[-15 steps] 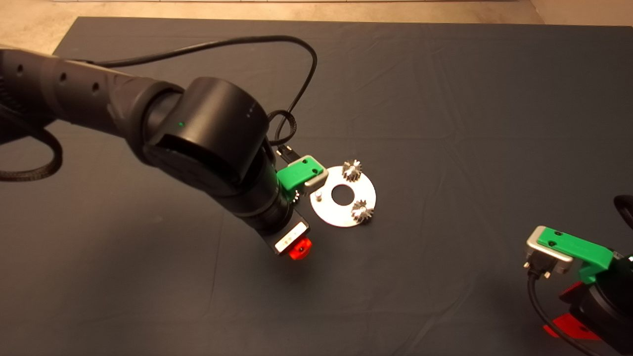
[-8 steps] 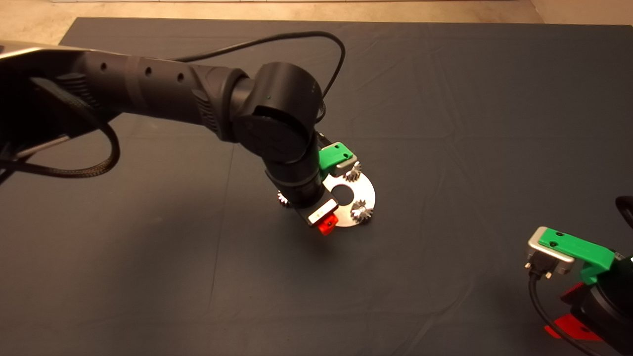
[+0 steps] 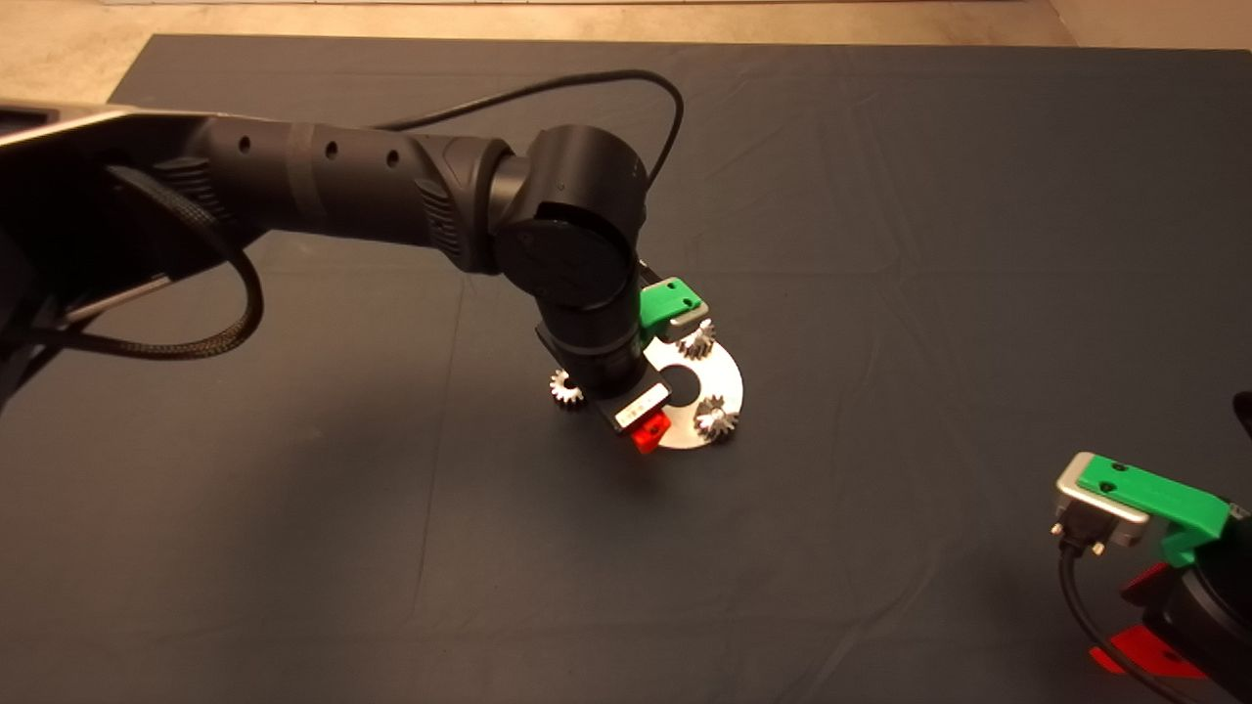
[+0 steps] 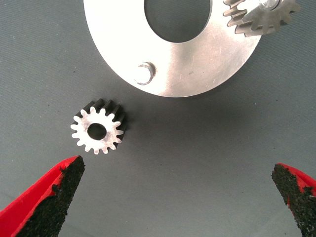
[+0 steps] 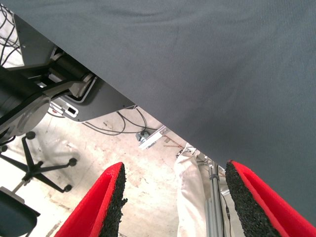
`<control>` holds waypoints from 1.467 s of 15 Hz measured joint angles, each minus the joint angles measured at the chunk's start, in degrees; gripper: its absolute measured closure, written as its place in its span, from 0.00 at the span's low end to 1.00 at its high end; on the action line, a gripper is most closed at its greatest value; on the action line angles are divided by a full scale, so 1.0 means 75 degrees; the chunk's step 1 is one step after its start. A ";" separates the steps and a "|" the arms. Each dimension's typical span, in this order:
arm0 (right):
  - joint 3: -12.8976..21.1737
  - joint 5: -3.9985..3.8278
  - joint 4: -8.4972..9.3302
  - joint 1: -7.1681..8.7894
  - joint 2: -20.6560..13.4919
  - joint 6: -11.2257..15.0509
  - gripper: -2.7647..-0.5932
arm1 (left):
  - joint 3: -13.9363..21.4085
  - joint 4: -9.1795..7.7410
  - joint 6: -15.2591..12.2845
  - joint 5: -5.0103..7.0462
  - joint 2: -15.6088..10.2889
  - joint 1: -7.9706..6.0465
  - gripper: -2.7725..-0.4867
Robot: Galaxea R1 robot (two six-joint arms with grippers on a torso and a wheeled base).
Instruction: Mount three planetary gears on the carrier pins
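A flat silver disc [image 3: 722,386] lies mid-mat with two planetary gears seated on carrier pins, one at its far edge [image 3: 696,340] and one at its near right [image 3: 714,418]. The third carrier pin [image 4: 146,72] stands bare. A loose planetary gear [image 3: 565,386] lies flat on the mat just left of the disc; in the left wrist view this gear [image 4: 97,131] sits close to the bare pin. My left gripper [image 4: 177,170] hovers above the disc's left edge, open and holding nothing, with the gear nearer one finger [image 4: 54,197]. My right gripper [image 5: 173,173] waits open at the lower right.
The left arm [image 3: 391,196] and its cable [image 3: 548,88] reach across the mat from the left and cover part of the disc. Past the mat's edge, the right wrist view shows floor with a chair base [image 5: 44,168] and cables.
The left arm swung right and came over the disc's left edge. The loose gear, earlier mostly hidden behind the wrist, now shows left of it. The right gripper barely moved.
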 joint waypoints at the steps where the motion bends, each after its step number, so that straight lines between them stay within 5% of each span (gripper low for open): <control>1: 0.0003 0.0003 0.0000 0.0000 -0.0057 -0.0031 0.59 | -0.0005 0.0052 0.0047 0.0003 -0.0005 0.0062 0.00; 4: 0.0007 0.0002 0.0003 0.0000 -0.0370 -0.0204 0.59 | -0.0107 0.0208 0.0317 0.0013 -0.0072 0.0213 0.00; 9: 0.0010 0.0003 0.0041 0.0002 -0.0712 -0.0454 0.59 | -0.0243 0.0488 0.0603 0.0006 -0.0144 0.0213 0.00; 12: 0.0010 0.0003 0.0047 0.0015 -0.0715 -0.0508 0.59 | -0.0341 0.0607 0.0720 0.0009 -0.0200 0.0231 0.00; 18: 0.0011 0.0010 0.0055 0.0435 -0.0514 -0.0654 0.59 | -0.0282 0.0694 0.0824 0.0005 -0.0451 0.0236 0.00; 22: 0.0011 0.0006 0.0055 0.0450 -0.0517 -0.0663 0.59 | -0.0010 0.0714 0.0831 0.0003 -0.0749 0.0488 0.00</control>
